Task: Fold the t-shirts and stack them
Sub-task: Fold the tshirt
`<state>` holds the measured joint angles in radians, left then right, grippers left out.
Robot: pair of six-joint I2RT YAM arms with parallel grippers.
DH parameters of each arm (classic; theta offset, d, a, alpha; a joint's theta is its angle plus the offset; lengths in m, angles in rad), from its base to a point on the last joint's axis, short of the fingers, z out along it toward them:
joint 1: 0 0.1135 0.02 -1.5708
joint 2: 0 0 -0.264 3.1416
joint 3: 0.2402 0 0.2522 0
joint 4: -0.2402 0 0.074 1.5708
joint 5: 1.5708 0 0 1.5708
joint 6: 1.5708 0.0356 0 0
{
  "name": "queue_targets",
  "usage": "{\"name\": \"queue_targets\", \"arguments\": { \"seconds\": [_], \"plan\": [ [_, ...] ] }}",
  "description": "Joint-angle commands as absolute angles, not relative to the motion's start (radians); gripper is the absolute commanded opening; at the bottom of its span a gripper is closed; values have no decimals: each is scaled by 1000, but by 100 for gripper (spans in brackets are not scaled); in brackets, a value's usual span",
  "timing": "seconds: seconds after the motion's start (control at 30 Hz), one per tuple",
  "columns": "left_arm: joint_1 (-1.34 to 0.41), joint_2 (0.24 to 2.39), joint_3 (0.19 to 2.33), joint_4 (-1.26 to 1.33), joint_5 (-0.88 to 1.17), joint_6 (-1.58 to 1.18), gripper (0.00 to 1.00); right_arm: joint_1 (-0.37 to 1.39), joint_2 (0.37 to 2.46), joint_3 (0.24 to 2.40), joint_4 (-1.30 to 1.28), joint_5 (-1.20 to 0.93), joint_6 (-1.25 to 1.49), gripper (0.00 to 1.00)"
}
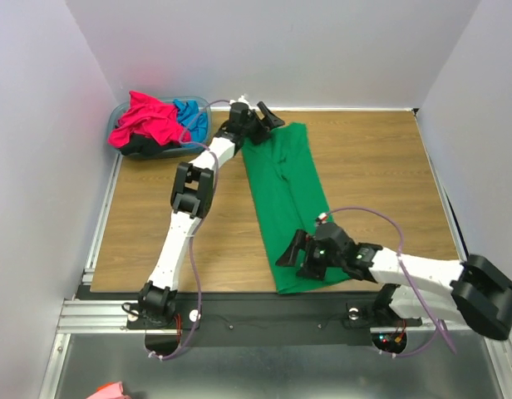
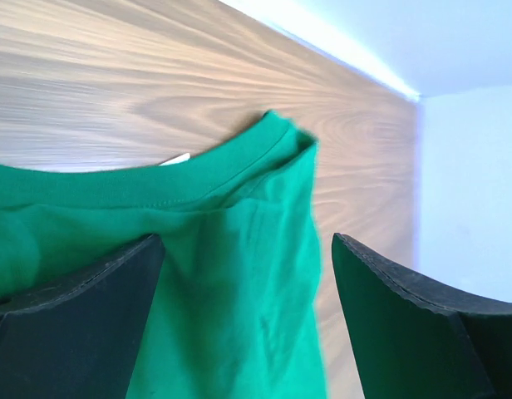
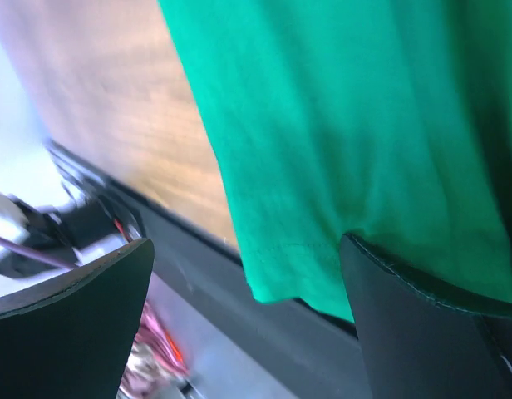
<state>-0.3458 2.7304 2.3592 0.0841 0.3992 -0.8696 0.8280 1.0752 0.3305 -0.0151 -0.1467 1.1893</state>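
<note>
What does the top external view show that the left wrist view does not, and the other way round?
Only top external: the basin with a pink t-shirt and a blue t-shirt, and the right hand. Only left wrist: the collar stitching and a white label. Both: the green t-shirt, the wooden table, the open left hand.

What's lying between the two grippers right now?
The green t-shirt, a long strip running from the left gripper to the right gripper; the top view shows it.
</note>
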Motion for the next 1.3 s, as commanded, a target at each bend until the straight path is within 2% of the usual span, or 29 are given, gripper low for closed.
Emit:
{"name": "queue_targets", "arguments": {
  "seconds": [0.0,0.07,0.17,0.4,0.63,0.7,0.8,0.9,1.0,1.03,1.1,1.13,1.27],
  "plan": [
    [-431,2838,2379,271,491,-1081,96,972,1227,441,-80,-132,1186,100],
    [-443,2898,2457,278,509,-1112,96,1051,1287,494,-84,-129,1137,100],
    [-463,2901,2442,313,502,-1115,96,1098,1362,593,-87,-126,1080,100],
    [-479,2841,2421,281,483,-1032,97,1108,1292,649,-159,-46,1048,100],
    [-465,2627,2424,178,463,-922,99,1108,1149,721,-305,32,1026,100],
    [-466,2501,2393,111,445,-839,99,1108,1099,732,-391,72,1034,100],
    [-468,2241,2205,34,417,-729,99,1100,1059,765,-564,280,1051,100],
    [-472,2091,2068,-41,351,-645,99,1091,1066,811,-604,377,1019,100],
    [-477,1892,1857,-124,246,-577,99,985,1141,871,-624,422,970,100],
    [-480,1834,1688,-123,217,-575,99,935,1194,879,-623,405,948,100],
    [-498,1654,1492,-63,140,-583,99,786,1267,905,-621,380,882,100],
    [-506,1596,1306,-39,120,-589,99,752,1302,928,-623,391,858,100],
    [-586,1307,920,21,-36,-702,99,684,1545,1151,-615,523,732,100]
  ]
}}
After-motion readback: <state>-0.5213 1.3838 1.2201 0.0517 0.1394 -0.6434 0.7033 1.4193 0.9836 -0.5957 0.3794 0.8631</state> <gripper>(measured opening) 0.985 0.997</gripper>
